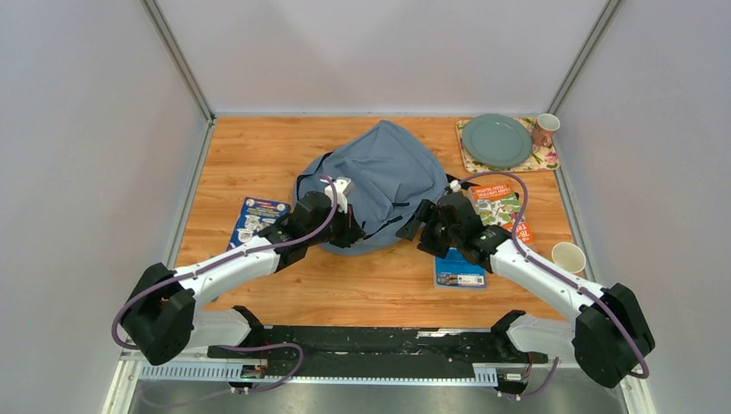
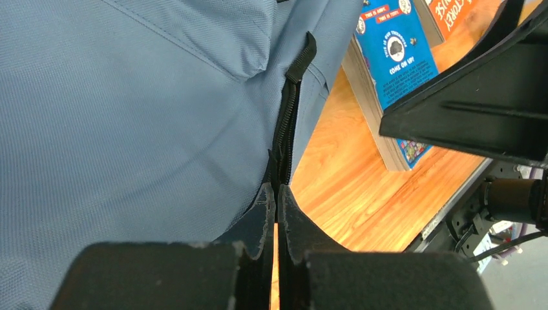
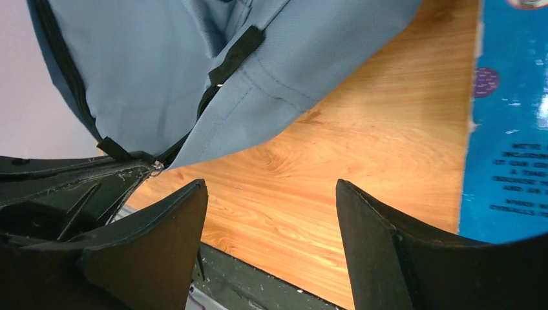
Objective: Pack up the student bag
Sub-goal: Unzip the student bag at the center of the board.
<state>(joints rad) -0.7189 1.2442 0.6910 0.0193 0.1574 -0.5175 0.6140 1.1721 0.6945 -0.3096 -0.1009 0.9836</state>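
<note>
The student bag (image 1: pixel 388 172) is a grey-blue backpack lying in the middle of the wooden table. Its dark zip (image 2: pixel 286 123) runs down the near edge. My left gripper (image 1: pixel 347 229) is at the bag's front edge; in the left wrist view its tips (image 2: pixel 276 191) are shut together on the lower end of the zip. A small metal zip piece (image 3: pixel 157 166) shows right at that fingertip. My right gripper (image 1: pixel 422 228) hangs just right of the bag's edge (image 3: pixel 271 84), open (image 3: pixel 270 185), with only bare table between its fingers.
A blue book (image 1: pixel 459 269) lies under the right arm, with an orange and green book (image 1: pixel 496 207) behind it. Another blue book (image 1: pixel 256 220) lies left of the bag. A green plate (image 1: pixel 497 140) on a placemat and a mug (image 1: pixel 545 129) stand back right. A paper cup (image 1: pixel 568 257) is at the right edge.
</note>
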